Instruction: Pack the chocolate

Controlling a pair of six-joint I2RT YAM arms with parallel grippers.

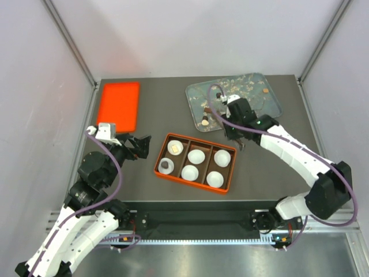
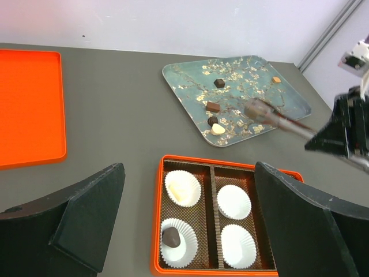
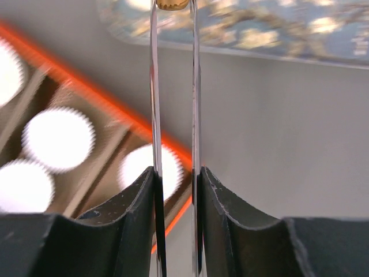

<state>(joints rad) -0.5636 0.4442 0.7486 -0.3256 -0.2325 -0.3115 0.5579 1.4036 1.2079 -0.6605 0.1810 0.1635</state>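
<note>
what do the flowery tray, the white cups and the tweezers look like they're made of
The flowery tray: likely printed metal or melamine, smooth with a slight sheen along its raised rim. The white cups: thin pleated paper, matte, with fluted edges. The tweezers: probably polished steel; the two thin blades shine like mirrors in the right wrist view.

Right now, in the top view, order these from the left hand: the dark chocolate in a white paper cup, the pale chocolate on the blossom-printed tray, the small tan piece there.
1. Dark chocolate, in the orange box's near-left cup, just right of the left hand.
2. Pale chocolate, blossom tray's near-left edge.
3. Tan piece, tray's far-right corner.
</note>
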